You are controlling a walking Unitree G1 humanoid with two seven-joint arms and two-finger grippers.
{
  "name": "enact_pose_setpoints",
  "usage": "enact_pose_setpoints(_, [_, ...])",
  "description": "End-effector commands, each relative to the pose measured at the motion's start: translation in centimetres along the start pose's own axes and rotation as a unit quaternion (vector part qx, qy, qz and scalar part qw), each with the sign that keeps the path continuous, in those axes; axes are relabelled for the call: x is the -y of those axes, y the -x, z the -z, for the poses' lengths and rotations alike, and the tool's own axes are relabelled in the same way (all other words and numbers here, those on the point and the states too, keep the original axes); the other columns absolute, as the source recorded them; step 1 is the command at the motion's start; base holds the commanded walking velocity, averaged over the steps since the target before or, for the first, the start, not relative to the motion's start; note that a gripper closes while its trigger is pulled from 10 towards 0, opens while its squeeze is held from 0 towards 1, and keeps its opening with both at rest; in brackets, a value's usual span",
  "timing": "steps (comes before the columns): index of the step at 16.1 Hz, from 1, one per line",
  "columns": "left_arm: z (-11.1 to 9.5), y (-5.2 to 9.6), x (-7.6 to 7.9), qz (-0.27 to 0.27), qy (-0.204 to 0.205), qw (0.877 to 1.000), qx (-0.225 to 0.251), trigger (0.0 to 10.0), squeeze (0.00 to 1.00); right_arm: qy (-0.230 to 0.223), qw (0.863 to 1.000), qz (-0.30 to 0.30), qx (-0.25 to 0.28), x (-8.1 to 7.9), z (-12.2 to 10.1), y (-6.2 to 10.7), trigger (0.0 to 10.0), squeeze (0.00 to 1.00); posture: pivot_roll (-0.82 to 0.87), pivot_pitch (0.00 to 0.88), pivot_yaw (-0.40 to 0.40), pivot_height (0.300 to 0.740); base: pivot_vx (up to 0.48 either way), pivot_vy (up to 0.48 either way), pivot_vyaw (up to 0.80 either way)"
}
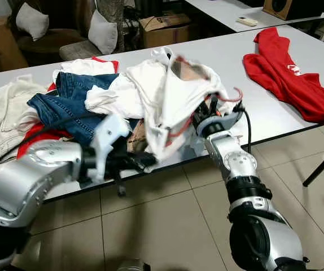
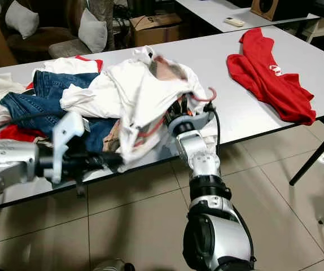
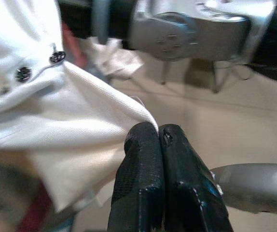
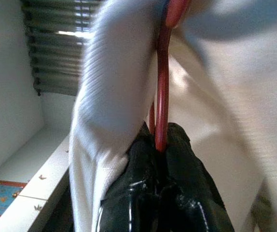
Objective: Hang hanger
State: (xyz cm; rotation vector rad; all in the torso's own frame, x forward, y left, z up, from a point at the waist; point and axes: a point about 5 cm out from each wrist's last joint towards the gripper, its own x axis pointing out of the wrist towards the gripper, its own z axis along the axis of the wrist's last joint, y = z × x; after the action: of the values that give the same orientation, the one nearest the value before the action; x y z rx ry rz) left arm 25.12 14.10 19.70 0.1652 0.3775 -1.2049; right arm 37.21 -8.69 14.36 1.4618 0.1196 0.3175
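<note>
A white shirt [image 1: 170,93] is lifted off the clothes pile on a red hanger [image 4: 163,92], whose hook [image 1: 238,94] curls out on the right. My right gripper [image 1: 203,111] reaches under the shirt and is shut on the hanger's red rod, as the right wrist view shows. My left gripper [image 1: 149,161] sits at the table's front edge, below the shirt. In the left wrist view its fingertips [image 3: 143,137] are pressed together on a corner of the shirt's hem [image 3: 104,121]. Most of the hanger is hidden inside the shirt.
The grey table [image 1: 230,56] carries a pile with blue jeans [image 1: 66,104] and a cream jacket [image 1: 4,113] to the left, and a red garment [image 1: 289,73] lies at its right end. Behind stand a cardboard box [image 1: 165,28] and cushioned chairs [image 1: 103,31]. Tiled floor lies below.
</note>
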Motion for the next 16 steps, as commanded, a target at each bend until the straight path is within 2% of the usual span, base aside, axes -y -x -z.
enact_pose_setpoints(1, [-0.3,-1.0,0.9,0.027,0.011,0.999,0.02,0.0,0.0,-0.043,0.997,-0.041,-0.05,-3.2,5.4,-1.8,10.0,0.0,0.15,0.0,0.044,0.74,0.0,0.0,0.0])
enact_pose_setpoints(2, [-0.7,-1.5,1.1,0.036,0.019,0.999,0.036,0.0,0.0,-0.034,0.997,-0.04,-0.053,-3.1,5.5,-1.8,10.0,0.0,0.15,0.0,0.043,0.74,0.0,0.0,0.0])
enact_pose_setpoints(3, [-1.9,-2.8,2.2,0.071,0.032,0.994,0.074,0.0,0.0,-0.014,0.998,-0.033,-0.061,-2.9,6.0,-1.8,10.0,0.0,0.15,0.0,0.042,0.74,0.0,0.0,0.0])
enact_pose_setpoints(4, [-2.1,-3.1,2.3,0.076,0.034,0.993,0.082,0.0,0.0,-0.011,0.998,-0.031,-0.062,-2.9,6.1,-1.8,10.0,0.0,0.15,0.0,0.042,0.74,0.0,0.0,0.0])
enact_pose_setpoints(6, [-3.8,-4.9,2.0,0.052,0.034,0.989,0.131,0.0,0.0,0.004,0.997,-0.022,-0.069,-2.7,6.7,-1.8,10.0,0.0,0.14,0.0,0.045,0.74,0.0,0.0,0.0])
enact_pose_setpoints(8, [-5.2,-5.4,0.9,0.015,0.04,0.985,0.166,0.0,0.0,0.016,0.997,-0.019,-0.074,-2.4,6.9,-1.6,10.0,0.0,0.14,0.0,0.046,0.74,0.0,0.0,0.0])
enact_pose_setpoints(10, [-6.0,-5.7,1.5,0.035,0.059,0.979,0.192,0.0,0.0,0.015,0.998,-0.012,-0.067,-2.1,6.6,-1.5,10.0,0.0,0.13,0.0,0.048,0.74,0.0,0.0,0.0])
enact_pose_setpoints(11, [-5.7,-6.2,2.9,0.075,0.061,0.98,0.174,10.0,0.0,0.01,0.998,-0.007,-0.054,-2.0,5.9,-1.5,10.0,0.0,0.12,0.0,0.049,0.74,0.0,0.0,0.0])
enact_pose_setpoints(12, [-5.4,-6.4,3.8,0.101,0.078,0.979,0.161,10.0,0.81,0.02,0.999,-0.003,-0.047,-1.9,5.4,-1.7,10.0,0.0,0.12,0.0,0.049,0.74,0.0,0.0,0.0])
enact_pose_setpoints(13, [-5.2,-6.6,3.9,0.101,0.089,0.98,0.15,10.0,1.0,0.031,0.998,-0.003,-0.048,-1.9,5.2,-1.7,10.0,0.0,0.12,0.0,0.051,0.74,0.0,0.0,0.0])
enact_pose_setpoints(16, [-4.3,-7.3,3.1,0.05,0.071,0.99,0.108,10.0,1.0,0.04,0.998,-0.005,-0.039,-2.0,4.7,-1.8,10.0,0.0,0.11,0.0,0.047,0.74,0.0,0.0,0.0])
